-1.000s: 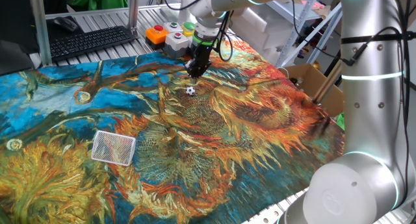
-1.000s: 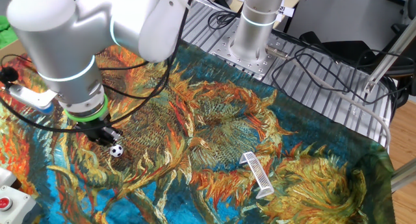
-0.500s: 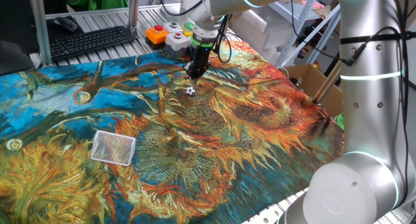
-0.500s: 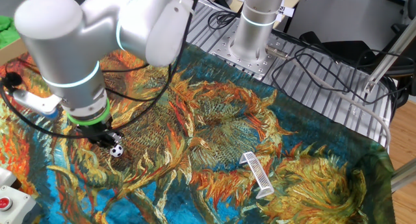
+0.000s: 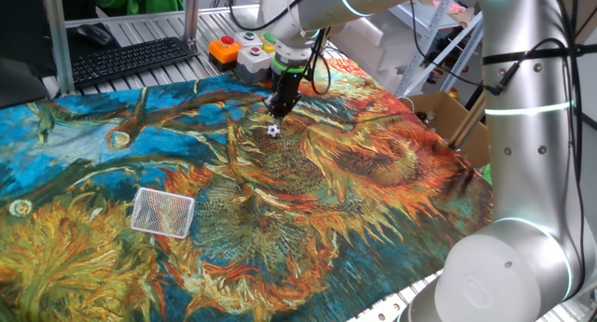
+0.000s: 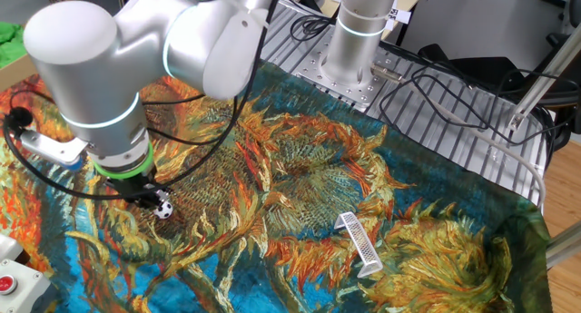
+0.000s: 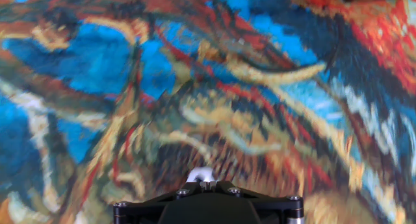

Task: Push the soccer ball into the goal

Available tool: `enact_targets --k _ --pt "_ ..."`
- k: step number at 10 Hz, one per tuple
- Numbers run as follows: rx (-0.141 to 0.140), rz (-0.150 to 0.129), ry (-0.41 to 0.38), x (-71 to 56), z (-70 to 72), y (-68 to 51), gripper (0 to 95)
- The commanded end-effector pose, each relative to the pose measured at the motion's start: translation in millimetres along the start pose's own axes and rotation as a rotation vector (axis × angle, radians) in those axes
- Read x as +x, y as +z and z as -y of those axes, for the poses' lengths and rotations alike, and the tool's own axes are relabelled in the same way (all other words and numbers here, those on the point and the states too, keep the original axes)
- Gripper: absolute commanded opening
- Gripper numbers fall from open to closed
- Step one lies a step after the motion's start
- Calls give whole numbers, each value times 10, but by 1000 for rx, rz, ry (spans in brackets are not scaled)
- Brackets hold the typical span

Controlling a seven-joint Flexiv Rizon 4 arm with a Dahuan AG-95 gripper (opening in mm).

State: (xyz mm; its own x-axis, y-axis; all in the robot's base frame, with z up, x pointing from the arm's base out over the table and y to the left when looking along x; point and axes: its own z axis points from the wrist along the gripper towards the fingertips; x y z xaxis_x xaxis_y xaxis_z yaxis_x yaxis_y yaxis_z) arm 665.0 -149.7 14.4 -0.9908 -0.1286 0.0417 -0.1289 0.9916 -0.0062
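The soccer ball (image 5: 272,131) is a tiny white ball with black patches on the painted cloth at the far side of the table. It also shows in the other fixed view (image 6: 163,209). My gripper (image 5: 278,108) points down with its jaws shut and empty, its tip just behind the ball and very close to it (image 6: 149,197). In the hand view a white sliver of the ball (image 7: 199,175) peeks over the gripper (image 7: 207,184). The goal (image 5: 162,212) is a small white mesh frame on the cloth, well away at the near left; it also shows in the other fixed view (image 6: 359,243).
A box with coloured round buttons (image 5: 244,49) stands just behind the gripper at the cloth's far edge. A keyboard (image 5: 131,59) lies at the back left. A cardboard box (image 5: 451,121) is off the table's right side. The arm's base (image 6: 356,41) stands at the cloth's edge.
The gripper has come down a little closer to the ball, and the arm has shifted slightly. The ball and the goal have not moved.
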Motion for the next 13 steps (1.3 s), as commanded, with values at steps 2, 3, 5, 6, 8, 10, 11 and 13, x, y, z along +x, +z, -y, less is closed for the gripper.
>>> enact_targets --k 2,3,5,6,8,10,11,13 --pt "-10 -3 0 20 -7 16 0" --pt "-17 -5 3 27 -13 19 0" --pt "-21 -7 7 65 -48 36 0" --pt "-23 -7 10 90 -74 44 0" --pt "-22 -6 9 142 -121 62 0" --pt "-18 -4 -10 145 -123 50 0" --pt "-14 -4 -26 145 -123 41 0" --pt "-17 -3 -32 140 -125 35 0"
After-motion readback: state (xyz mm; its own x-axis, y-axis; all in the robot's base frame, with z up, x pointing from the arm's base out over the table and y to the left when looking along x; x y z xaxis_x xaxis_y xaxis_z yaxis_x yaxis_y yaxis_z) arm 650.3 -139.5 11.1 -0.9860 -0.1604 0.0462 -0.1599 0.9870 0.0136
